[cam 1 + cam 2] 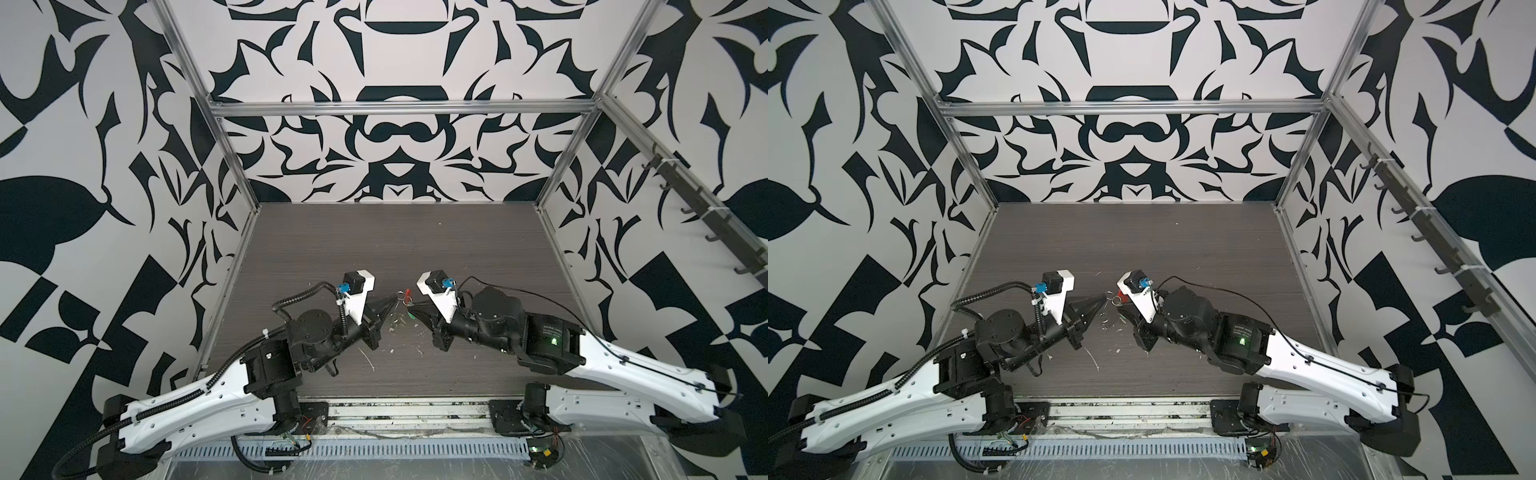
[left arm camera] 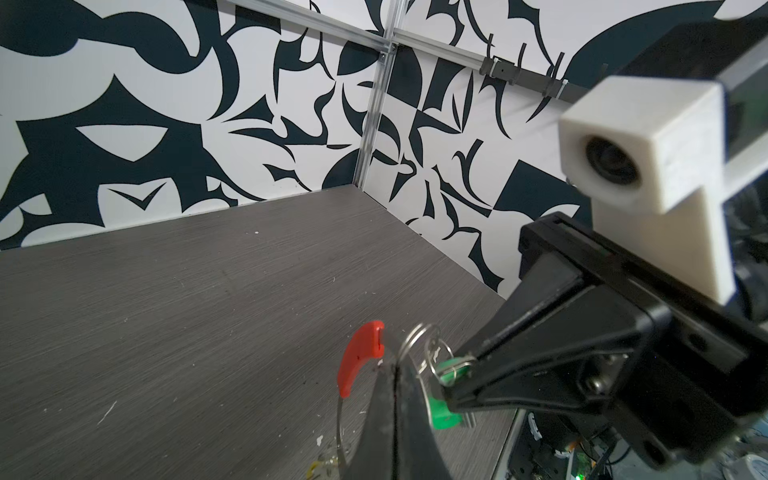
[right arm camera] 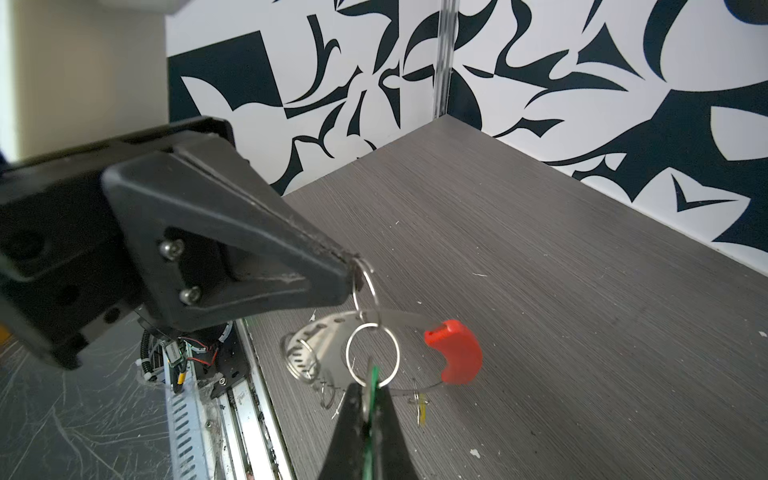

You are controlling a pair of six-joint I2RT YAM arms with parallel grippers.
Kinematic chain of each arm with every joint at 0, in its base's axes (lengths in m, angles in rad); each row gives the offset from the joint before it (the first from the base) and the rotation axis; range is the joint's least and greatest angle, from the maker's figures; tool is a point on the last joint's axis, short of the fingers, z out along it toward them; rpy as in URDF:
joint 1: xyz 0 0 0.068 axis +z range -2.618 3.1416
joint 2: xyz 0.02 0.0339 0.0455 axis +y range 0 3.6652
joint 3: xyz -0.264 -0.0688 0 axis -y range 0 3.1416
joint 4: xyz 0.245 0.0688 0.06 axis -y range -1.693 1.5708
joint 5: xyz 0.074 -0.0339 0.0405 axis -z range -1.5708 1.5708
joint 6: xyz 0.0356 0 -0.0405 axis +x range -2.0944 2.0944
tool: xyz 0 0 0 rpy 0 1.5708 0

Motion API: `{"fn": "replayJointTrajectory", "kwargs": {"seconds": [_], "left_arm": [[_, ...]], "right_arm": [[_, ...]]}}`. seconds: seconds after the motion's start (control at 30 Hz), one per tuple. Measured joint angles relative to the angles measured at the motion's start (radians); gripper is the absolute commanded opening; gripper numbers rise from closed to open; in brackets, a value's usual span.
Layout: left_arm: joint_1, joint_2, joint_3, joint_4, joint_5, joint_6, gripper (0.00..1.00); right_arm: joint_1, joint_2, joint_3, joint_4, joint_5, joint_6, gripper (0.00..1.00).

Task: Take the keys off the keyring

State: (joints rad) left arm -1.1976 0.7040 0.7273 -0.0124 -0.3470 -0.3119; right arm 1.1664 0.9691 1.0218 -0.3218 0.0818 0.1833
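The keyring (image 3: 401, 319), a thin grey hoop with a red sleeve (image 3: 457, 351), hangs well above the table between both grippers. In both top views its red sleeve (image 1: 408, 293) (image 1: 1120, 296) shows by the fingertips. My left gripper (image 3: 355, 266) (image 2: 395, 368) (image 1: 395, 300) is shut on a small silver split ring (image 3: 365, 286) looped over the hoop. A larger split ring (image 3: 372, 355) hangs below it. My right gripper (image 3: 371, 384) (image 2: 459, 374) (image 1: 412, 309) is shut on the green-tagged key (image 2: 444, 413). The yellow-tagged key (image 3: 422, 405) dangles from the hoop, untouched.
White flecks of debris (image 1: 399, 328) lie on the dark wood table (image 1: 374, 241) under the grippers. A metal rail and slotted cable tray (image 1: 374, 451) run along the front edge. Patterned walls close three sides, with a hook rail (image 1: 698, 208) on the right wall.
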Motion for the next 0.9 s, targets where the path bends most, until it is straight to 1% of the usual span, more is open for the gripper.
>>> {"fn": "replayJointTrajectory", "kwargs": {"seconds": [0.23,0.47,0.73,0.9], "left_arm": [[0.0,-0.005,-0.001,0.001,0.015,0.026,0.0],[0.0,-0.004,-0.001,0.001,0.014,0.047,0.0],[0.0,0.016,0.0,-0.005,0.015,0.063,0.0],[0.001,0.018,0.0,-0.019,0.015,0.071,0.0]], "right_arm": [[0.0,0.0,0.018,-0.023,-0.024,0.007,0.0],[0.0,0.006,0.093,-0.072,-0.019,0.031,0.0],[0.0,0.094,0.224,-0.173,-0.008,0.058,0.0],[0.0,0.144,0.303,-0.275,-0.014,0.058,0.0]]}}
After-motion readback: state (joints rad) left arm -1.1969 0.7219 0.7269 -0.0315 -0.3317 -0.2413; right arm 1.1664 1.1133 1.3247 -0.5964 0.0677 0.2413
